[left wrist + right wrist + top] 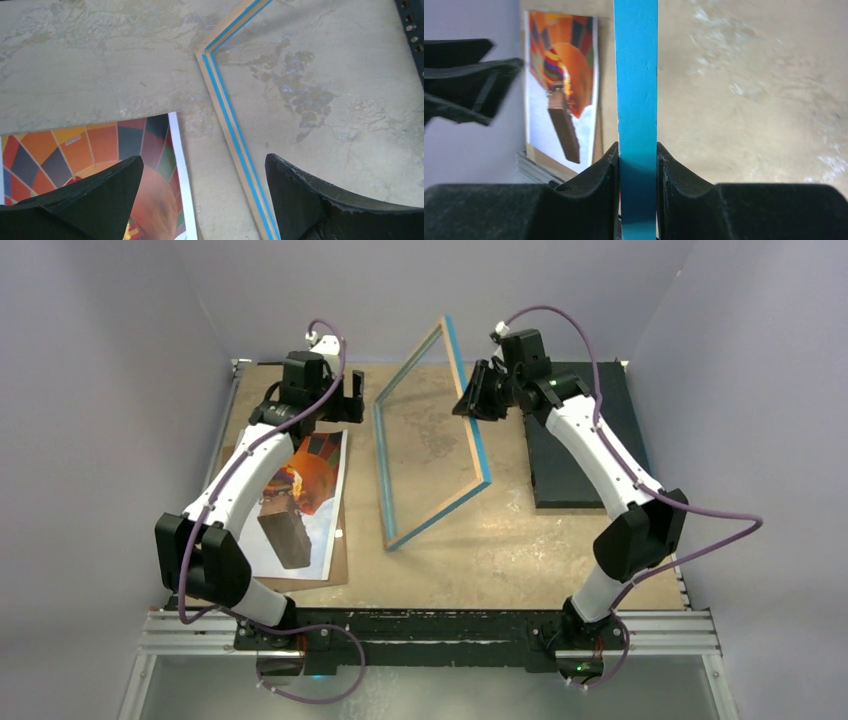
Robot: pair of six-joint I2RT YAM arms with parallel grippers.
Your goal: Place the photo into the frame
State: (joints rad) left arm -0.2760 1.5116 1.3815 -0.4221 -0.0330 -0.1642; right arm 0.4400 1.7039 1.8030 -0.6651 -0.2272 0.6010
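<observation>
Frame sits pinched by its blue rail between the right jaws, tipped up off the tabletop; left jaws hang spread wide, photo lying flat just under one of them; I'd hold that pinch square and lower slowly.

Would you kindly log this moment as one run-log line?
right gripper: shut on tilted frame | left gripper: open, over photo corner | photo: face up, outside frame
</observation>
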